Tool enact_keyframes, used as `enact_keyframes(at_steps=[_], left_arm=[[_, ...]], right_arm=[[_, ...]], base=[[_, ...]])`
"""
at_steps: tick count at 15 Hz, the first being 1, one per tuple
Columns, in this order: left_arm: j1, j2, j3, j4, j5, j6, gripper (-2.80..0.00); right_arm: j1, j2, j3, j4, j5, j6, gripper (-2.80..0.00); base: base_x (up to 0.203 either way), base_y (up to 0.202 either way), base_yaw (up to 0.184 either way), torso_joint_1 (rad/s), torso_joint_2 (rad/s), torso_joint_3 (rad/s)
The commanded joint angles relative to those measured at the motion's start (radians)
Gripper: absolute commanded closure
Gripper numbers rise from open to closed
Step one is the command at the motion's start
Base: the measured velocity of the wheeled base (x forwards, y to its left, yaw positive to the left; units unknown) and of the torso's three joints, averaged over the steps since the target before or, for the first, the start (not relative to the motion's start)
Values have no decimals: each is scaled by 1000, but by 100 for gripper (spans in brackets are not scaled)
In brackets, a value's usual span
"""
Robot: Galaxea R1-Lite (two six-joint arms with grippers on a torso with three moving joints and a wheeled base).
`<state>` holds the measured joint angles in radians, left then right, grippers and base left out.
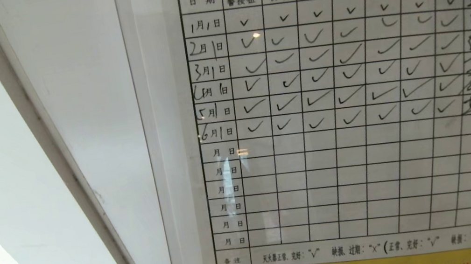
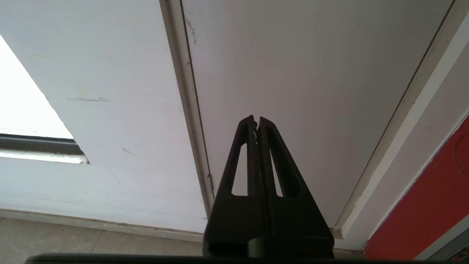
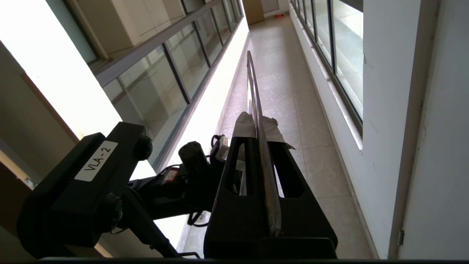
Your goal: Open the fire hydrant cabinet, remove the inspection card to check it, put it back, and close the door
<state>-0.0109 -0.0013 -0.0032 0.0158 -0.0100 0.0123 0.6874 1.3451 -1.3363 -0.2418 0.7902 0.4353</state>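
The right gripper [image 3: 258,124] is clamped on the inspection card [image 1: 346,114], seen edge-on between its taped fingertips [image 3: 244,126]. The card fills the head view, its check-mark table facing the camera. The left gripper [image 2: 256,123] sits closed by a pale wall panel [image 2: 293,73].

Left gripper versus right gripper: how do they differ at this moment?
The right gripper is shut on the inspection card, seen edge-on between its fingers; the left gripper is shut on nothing. The right gripper's fingertips are wrapped in pale tape; the left gripper's are bare black. The right holds the card up before the head camera; the left points at a pale wall panel. Both are closed.
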Motion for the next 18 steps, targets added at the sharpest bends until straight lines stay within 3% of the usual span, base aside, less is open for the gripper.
enact_keyframes(at_steps=[1,12,18], left_arm=[[0,1,0,1,-1,0,0],[0,1,0,0,1,0,0],[0,1,0,1,0,0,0]], right_arm=[[0,3,-6,-2,4,3,0],[0,-11,17,4,-25,2,0],[0,-63,119,4,-54,3,0]], base=[[0,0,0,0,0,0],[0,0,0,0,0,0],[0,0,0,0,0,0]])
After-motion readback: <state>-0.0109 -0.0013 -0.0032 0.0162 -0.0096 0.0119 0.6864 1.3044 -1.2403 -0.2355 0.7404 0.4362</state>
